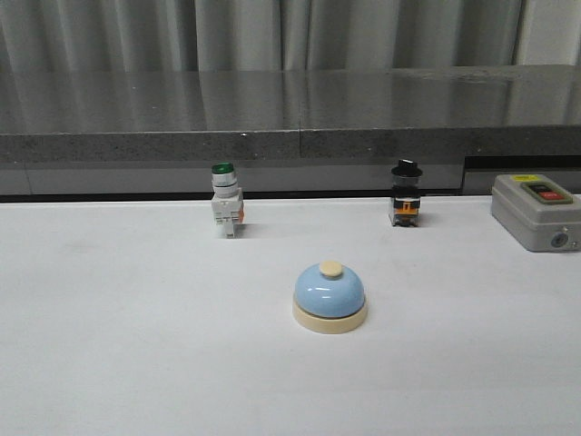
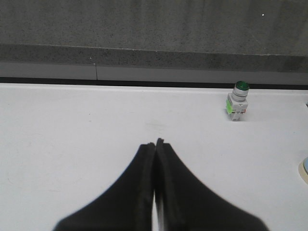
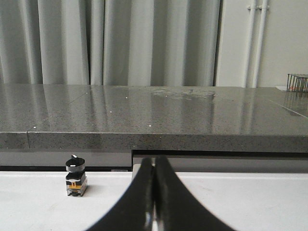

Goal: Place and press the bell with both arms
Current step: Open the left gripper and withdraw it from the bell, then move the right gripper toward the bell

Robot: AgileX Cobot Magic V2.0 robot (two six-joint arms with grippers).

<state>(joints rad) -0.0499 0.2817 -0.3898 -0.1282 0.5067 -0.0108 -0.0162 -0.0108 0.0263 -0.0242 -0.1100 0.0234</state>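
Observation:
The light-blue dome bell (image 1: 329,296) with cream base and cream button stands upright on the white table, near the middle, in the front view. Its edge just shows in the left wrist view (image 2: 305,169). Neither arm shows in the front view. My left gripper (image 2: 156,142) is shut and empty over bare table, well left of the bell. My right gripper (image 3: 153,160) is shut and empty, well above the table; the bell is out of the right wrist view.
A green-capped white pushbutton switch (image 1: 225,201) stands behind the bell to the left, also in the left wrist view (image 2: 237,100). A black-knobbed switch (image 1: 406,193) stands back right, also in the right wrist view (image 3: 75,177). A grey box (image 1: 537,212) with a red button sits far right. A grey stone ledge (image 1: 290,123) runs behind the table.

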